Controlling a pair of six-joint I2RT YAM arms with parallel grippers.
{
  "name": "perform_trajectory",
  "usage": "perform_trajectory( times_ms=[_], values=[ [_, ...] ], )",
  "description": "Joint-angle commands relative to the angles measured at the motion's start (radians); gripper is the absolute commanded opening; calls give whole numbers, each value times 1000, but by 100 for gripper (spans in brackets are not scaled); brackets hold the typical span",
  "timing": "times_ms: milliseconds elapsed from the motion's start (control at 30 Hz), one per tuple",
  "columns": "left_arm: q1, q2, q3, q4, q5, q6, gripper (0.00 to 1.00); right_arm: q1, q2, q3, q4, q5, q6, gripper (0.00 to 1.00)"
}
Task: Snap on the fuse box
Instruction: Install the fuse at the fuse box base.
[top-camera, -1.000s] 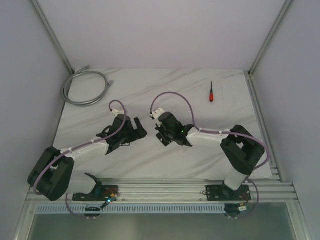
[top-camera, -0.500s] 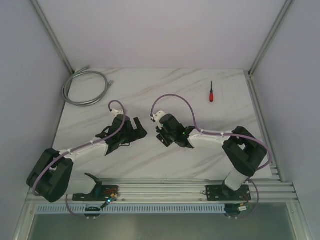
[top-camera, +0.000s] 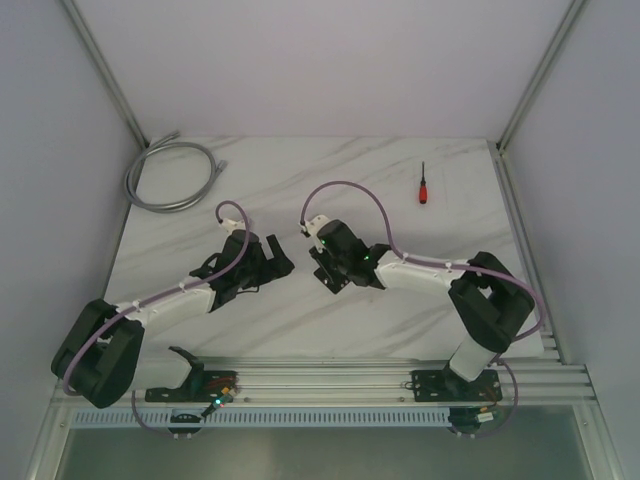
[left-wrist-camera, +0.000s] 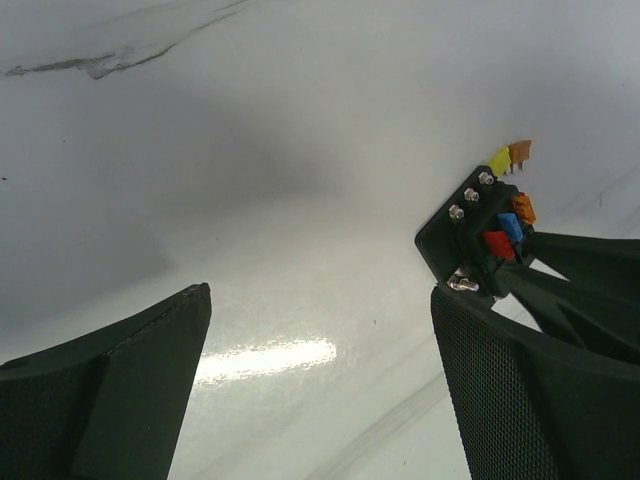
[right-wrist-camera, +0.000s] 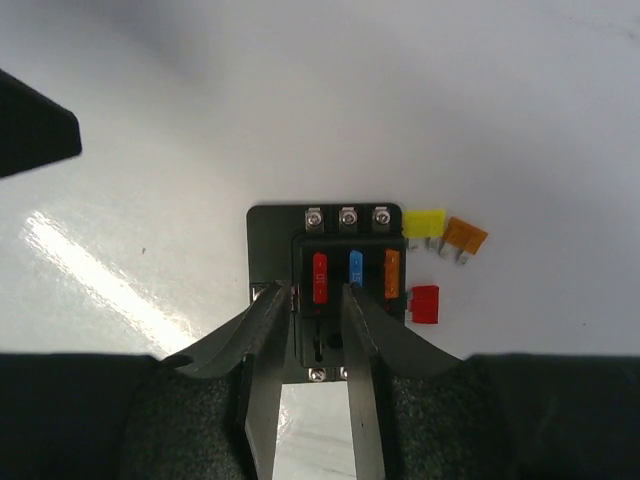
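Note:
The fuse box (right-wrist-camera: 330, 290) is a small black block lying flat on the white table, with red, blue and orange fuses in its slots. My right gripper (right-wrist-camera: 318, 292) hovers right over it. Its jaws stand narrowly apart, straddling the red fuse, with nothing gripped between them. In the top view the right gripper (top-camera: 324, 270) covers the box. My left gripper (left-wrist-camera: 320, 330) is wide open and empty, low over the bare table, with the fuse box (left-wrist-camera: 470, 235) just beyond its right finger. In the top view the left gripper (top-camera: 278, 262) faces the right one.
Loose yellow (right-wrist-camera: 424, 222), orange (right-wrist-camera: 464, 236) and red (right-wrist-camera: 425, 303) fuses lie just right of the box. A red-handled screwdriver (top-camera: 423, 186) lies at the back right. A coiled grey cable (top-camera: 170, 175) lies at the back left corner.
My right gripper has shifted slightly towards the back of the table, its arm stretching out a little. The left arm has barely moved.

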Motion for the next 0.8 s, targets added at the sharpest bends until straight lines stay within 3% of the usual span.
perform_trajectory(
  times_ms=[0,767],
  values=[
    [7,-16,-12,17,9,-6,100,-9,-5,76,-69,-20,16,34],
    [6,4,-3,17,14,0,100,-26,89,164,-195,-52,15,8]
  ],
)
